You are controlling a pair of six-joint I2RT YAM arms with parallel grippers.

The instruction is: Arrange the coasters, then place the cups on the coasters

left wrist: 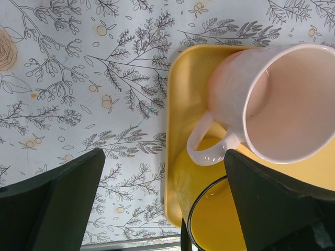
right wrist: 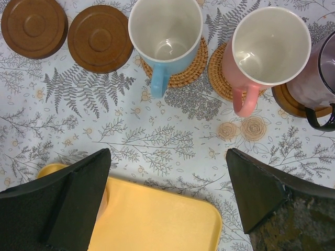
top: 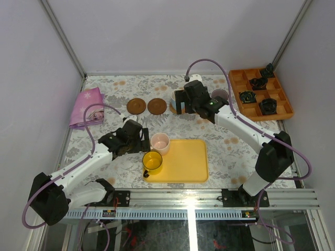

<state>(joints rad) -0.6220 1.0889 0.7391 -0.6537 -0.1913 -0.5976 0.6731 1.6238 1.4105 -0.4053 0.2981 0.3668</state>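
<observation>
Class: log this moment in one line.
left gripper open at pale pink cup | right gripper open | blue cup, salmon cup, mauve cup on coasters | two bare coasters | yellow cup on tray

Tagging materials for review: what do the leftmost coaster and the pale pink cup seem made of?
Leftmost coaster: probably wood, matte brown, with turned concentric rings. Pale pink cup: likely glazed ceramic, judging by glossy highlights on its handle and its thick rim.

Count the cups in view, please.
5: yellow cup and pale pink cup on the yellow tray; light blue cup, salmon cup and mauve cup each on a coaster.
</observation>
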